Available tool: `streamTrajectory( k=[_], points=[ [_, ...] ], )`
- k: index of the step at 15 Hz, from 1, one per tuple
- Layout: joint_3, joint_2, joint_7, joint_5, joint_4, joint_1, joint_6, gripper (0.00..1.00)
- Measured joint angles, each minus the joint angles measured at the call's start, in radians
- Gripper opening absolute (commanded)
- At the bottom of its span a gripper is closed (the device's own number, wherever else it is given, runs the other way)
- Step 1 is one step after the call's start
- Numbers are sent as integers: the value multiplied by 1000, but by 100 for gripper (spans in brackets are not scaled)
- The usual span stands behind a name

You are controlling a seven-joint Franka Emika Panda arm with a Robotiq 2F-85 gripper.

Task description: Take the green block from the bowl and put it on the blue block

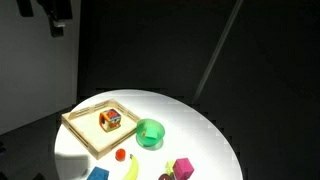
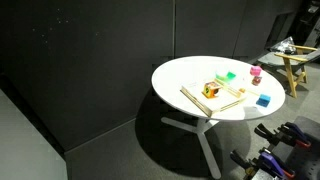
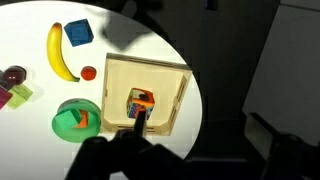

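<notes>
The green bowl stands on the round white table, with the green block inside it beside something orange. The bowl also shows in both exterior views. The blue block lies by the table edge near a banana, and shows in both exterior views. My gripper hangs high above the table, far from the bowl. In the wrist view it is only a dark silhouette over the tray, and its jaws cannot be made out.
A square wooden tray holds a multicoloured cube. A banana, a small red ball, a magenta cube and a dark red object lie around the bowl. The surroundings beyond the table edge are dark.
</notes>
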Motion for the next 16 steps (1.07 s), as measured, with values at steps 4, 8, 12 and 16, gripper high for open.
streamTrajectory(
  k=[4,8,12,16],
  points=[
    [0,-2,0,0,2,0,0,100],
    [0,0,0,0,1,0,0,100],
    [0,15,1,6,4,0,0,100],
    [-1,58,1,15,22,0,2,100]
  ],
)
